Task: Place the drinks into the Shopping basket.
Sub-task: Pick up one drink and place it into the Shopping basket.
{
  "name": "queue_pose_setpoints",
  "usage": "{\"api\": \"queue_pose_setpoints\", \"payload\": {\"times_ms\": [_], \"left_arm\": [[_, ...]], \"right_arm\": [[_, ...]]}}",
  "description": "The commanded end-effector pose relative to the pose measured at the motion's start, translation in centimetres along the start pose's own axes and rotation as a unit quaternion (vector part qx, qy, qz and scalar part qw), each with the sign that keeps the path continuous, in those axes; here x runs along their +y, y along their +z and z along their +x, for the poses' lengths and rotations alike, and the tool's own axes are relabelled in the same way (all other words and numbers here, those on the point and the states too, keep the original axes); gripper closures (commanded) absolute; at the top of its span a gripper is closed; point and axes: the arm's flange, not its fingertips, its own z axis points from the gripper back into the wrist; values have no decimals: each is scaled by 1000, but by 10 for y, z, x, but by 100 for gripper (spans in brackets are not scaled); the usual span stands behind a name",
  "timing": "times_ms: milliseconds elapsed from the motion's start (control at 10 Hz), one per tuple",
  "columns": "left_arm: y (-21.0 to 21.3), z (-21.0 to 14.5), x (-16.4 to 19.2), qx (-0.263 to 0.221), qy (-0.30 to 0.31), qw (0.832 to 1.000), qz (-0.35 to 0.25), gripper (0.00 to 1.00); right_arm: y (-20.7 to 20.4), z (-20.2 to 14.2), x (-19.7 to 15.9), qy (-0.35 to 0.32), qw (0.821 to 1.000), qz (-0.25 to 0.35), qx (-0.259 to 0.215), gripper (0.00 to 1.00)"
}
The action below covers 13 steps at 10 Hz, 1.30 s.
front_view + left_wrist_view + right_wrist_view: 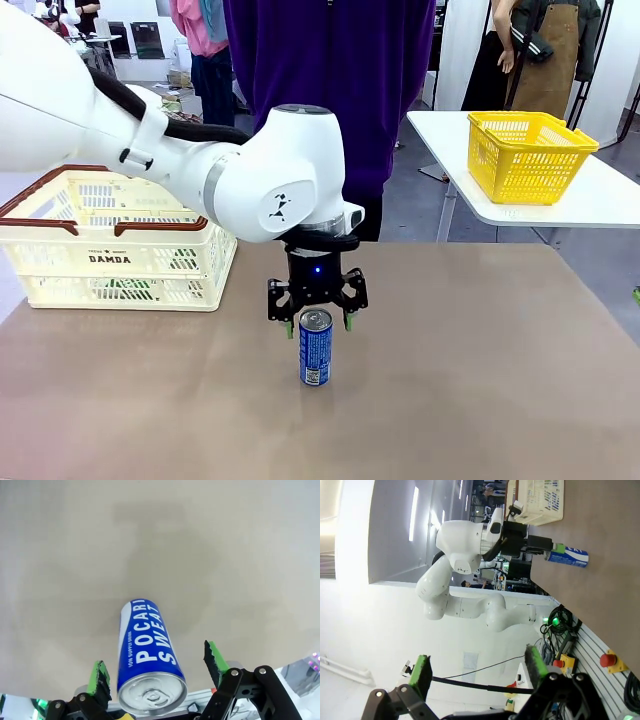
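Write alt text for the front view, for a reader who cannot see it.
The left gripper hangs open over the top of a blue can standing upright on the brown table. A cream basket with brown handles sits at the table's left; a person in purple stands at the far side.

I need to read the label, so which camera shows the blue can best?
The left wrist view: the blue can stands close between the left gripper and its open fingers, lettering legible. The front view shows it smaller; the right wrist view, distant and sideways.
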Motion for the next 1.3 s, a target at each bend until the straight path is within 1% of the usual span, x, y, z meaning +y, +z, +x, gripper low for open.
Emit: {"api": "queue_pose_setpoints", "payload": {"times_ms": [0, 300, 500, 600, 700, 800, 1200], "left_arm": [[-1, -2, -5, 6, -26, 1000, 4, 0], [-3, -1, 0, 12, -29, 1000, -6, 0], [-7, 2, 2, 18, -31, 999, 5, 0], [-8, 3, 1, 18, -37, 999, 6, 31], [-8, 3, 1, 19, -38, 999, 7, 91], [-9, 4, -1, 19, -39, 999, 13, 100], [-10, 3, -2, 17, -39, 999, 20, 100]], "right_arm": [[1, 2, 3, 8, 1000, 8, -3, 0], [1, 2, 3, 8, 1000, 8, -3, 0], [1, 2, 3, 8, 1000, 8, -3, 0], [1, 2, 3, 8, 1000, 8, -3, 0], [1, 2, 3, 8, 1000, 8, -3, 0], [1, 2, 3, 8, 1000, 8, -3, 0], [1, 2, 3, 8, 1000, 8, -3, 0]]}}
